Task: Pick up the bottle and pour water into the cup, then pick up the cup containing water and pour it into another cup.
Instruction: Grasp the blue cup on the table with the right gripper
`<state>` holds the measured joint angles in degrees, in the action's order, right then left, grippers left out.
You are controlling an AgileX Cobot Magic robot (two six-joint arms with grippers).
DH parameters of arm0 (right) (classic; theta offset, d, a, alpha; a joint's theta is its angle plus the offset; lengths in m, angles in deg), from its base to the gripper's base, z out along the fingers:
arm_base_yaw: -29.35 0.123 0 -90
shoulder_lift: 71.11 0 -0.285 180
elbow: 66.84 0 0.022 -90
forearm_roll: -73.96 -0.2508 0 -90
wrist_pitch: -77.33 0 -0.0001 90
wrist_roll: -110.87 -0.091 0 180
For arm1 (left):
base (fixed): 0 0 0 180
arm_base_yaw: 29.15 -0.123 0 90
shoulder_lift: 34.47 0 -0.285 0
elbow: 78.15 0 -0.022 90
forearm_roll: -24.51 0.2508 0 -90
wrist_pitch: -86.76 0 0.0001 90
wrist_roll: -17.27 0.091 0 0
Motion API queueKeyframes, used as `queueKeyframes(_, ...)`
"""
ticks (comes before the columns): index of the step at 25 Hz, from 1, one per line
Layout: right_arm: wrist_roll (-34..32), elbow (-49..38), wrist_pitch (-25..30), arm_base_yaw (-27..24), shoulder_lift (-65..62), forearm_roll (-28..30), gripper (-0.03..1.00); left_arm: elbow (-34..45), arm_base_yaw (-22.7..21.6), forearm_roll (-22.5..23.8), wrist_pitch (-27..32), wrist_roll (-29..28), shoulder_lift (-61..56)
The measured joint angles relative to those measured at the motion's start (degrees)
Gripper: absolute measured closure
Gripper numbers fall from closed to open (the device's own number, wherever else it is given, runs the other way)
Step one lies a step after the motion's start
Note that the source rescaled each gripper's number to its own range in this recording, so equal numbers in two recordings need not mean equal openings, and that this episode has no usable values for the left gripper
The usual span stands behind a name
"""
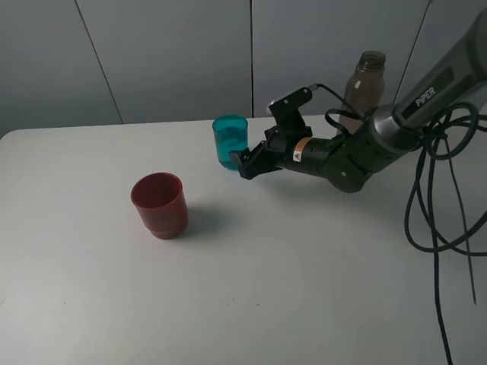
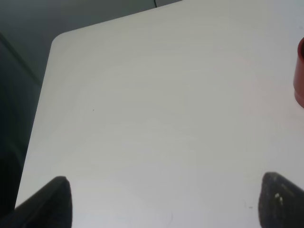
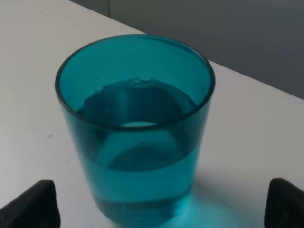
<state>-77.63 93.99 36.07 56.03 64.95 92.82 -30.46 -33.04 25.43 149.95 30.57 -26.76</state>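
The teal cup stands upright at the back middle of the white table, mostly full of water. It fills the right wrist view. My right gripper is open, low at the cup's right side. Its fingertips show either side of the cup's base and do not touch it. The red cup stands upright and apart to the front left; its edge shows in the left wrist view. The smoky bottle stands uncapped behind the right arm. My left gripper is open and empty over bare table.
Black cables loop down from the right arm over the table's right side. Grey wall panels stand behind the table. The table's rounded far-left corner shows in the left wrist view.
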Motion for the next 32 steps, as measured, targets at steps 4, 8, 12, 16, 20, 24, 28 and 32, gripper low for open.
queueKeyframes(4, 0.00, 1.11, 0.00, 1.14, 1.22, 0.47, 0.17, 0.00, 0.00, 0.00, 0.00, 0.00, 0.00)
queueKeyframes(8, 0.00, 3.05, 0.00, 1.70, 2.70, 1.10, 0.17, 0.00, 0.00, 0.00, 0.00, 0.00, 0.00)
queueKeyframes(12, 0.00, 5.00, 0.00, 1.97, 3.93, 1.10, 0.17, 0.00, 0.00, 0.00, 0.00, 0.11, 0.00)
queueKeyframes(16, 0.10, 7.29, 0.00, 2.68, 5.58, 1.10, 0.17, 0.00, 0.00, 0.00, 0.00, 0.11, 0.00)
queueKeyframes(20, 0.10, 8.69, -0.03, 2.69, 6.77, 1.10, 0.17, 0.00, 0.00, 0.00, 0.00, 0.11, 0.00)
queueKeyframes(24, 0.10, 9.04, -0.03, 2.69, 6.80, 1.10, 0.17, 0.00, 0.00, 0.00, 0.00, 0.11, 0.00)
queueKeyframes(28, 0.71, 9.04, -0.03, 2.69, 7.02, -0.27, 0.17, 0.00, 0.00, 0.00, 0.00, 0.11, 0.00)
queueKeyframes(32, 1.87, 9.16, -0.19, 2.69, 7.93, -0.51, 0.17, 0.00, 0.00, 0.00, 0.00, 0.11, 0.00)
